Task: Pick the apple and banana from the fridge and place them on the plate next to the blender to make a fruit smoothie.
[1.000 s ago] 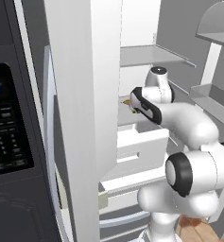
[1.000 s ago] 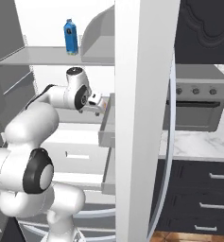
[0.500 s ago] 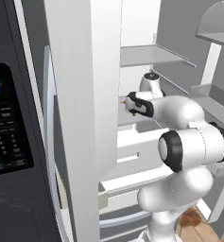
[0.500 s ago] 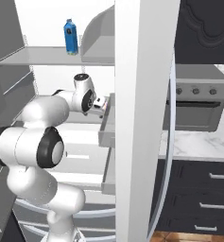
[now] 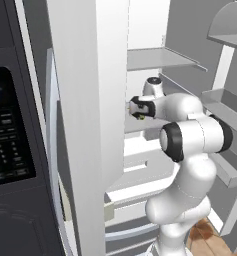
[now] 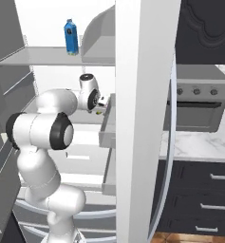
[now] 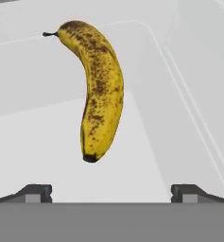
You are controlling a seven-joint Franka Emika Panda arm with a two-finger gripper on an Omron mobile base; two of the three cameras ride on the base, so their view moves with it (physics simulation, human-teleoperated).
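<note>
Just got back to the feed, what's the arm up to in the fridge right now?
The arm is reaching into the open fridge, with its gripper open and pointed at the banana. The banana lies on a clear shelf, just ahead of the fingertips and between their lines, not yet touched or held. A blue bottle stands on the shelf above. Nothing has been picked up at this moment; a grasp on the banana looks like the likely next move.

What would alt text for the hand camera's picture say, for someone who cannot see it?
A yellow banana with brown speckles lies on a clear fridge shelf, its stem end farthest from the camera. The robot's gripper is open, with its two dark fingertips low in the picture on either side, not touching the fruit.
</note>
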